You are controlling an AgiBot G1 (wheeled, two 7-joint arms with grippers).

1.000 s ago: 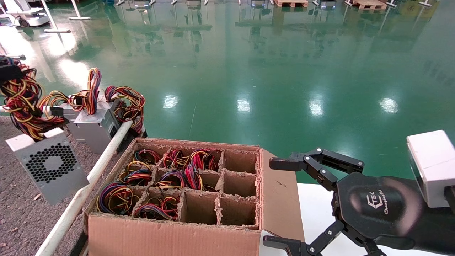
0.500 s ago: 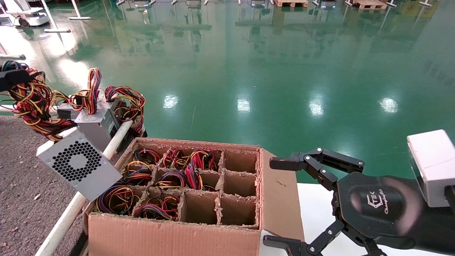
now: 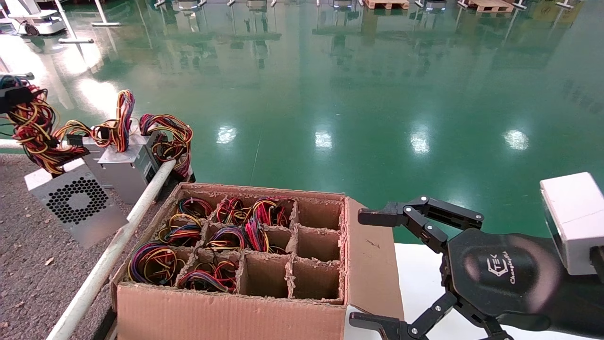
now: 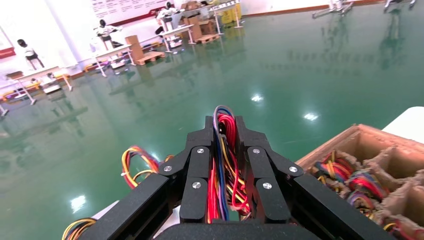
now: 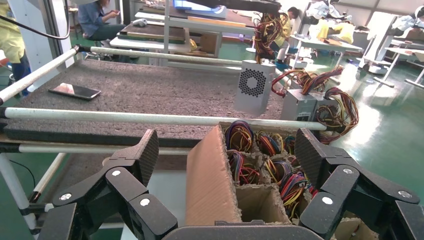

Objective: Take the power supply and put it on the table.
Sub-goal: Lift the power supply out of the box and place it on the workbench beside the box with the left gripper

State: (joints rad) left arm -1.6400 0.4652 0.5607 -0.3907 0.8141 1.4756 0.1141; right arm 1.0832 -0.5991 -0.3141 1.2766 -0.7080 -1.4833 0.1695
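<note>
Overhead, the power supply (image 3: 75,204) hangs tilted by its wire bundle (image 3: 35,127) above the table (image 3: 28,278), just inside the white rail (image 3: 108,255), while the right gripper (image 3: 373,269) sits parked beside the cardboard carton (image 3: 236,307), fingers spread wide and holding nothing. From the left wrist, the left gripper (image 4: 226,137) has its fingers pinched tight on the red, yellow and blue wires. From the right wrist, the supply's fan grille (image 5: 251,82) shows over the table beyond the carton, near another grey box (image 5: 300,106).
</note>
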